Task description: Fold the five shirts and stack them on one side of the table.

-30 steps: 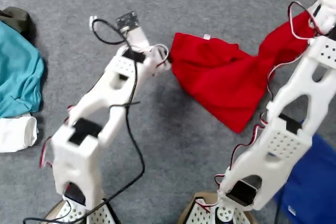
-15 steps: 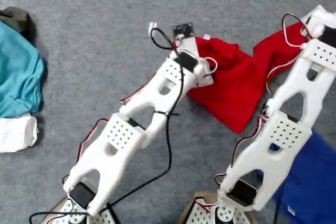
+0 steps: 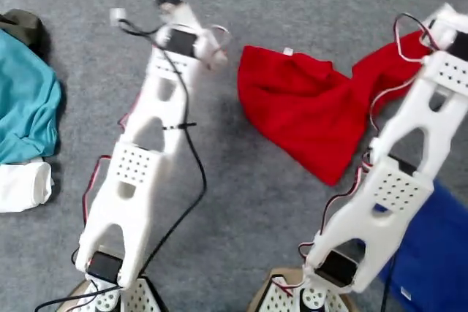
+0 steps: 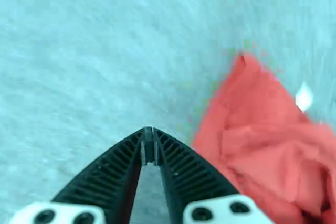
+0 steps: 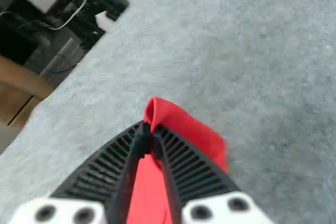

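High view: my left arm [image 3: 139,158] stretches toward the upper left-centre of the frame. Its tip is over bare grey table [image 3: 241,210], apart from the red shirt [image 3: 307,118], which lies crumpled right of centre. My right arm [image 3: 395,180] runs along the right edge, and one end of the red shirt rises to its tip at upper right. A teal shirt [image 3: 25,100], a white shirt [image 3: 22,184] and a dark olive garment [image 3: 22,23] lie at the left edge. A blue shirt [image 3: 431,253] lies at lower right, partly under the right arm.

Left wrist view: left gripper [image 4: 148,148] pressed together, tips meeting on nothing, with the red shirt at the right of the frame.

Right wrist view: right gripper [image 5: 147,135] pinching a fold of the red shirt between its tips.
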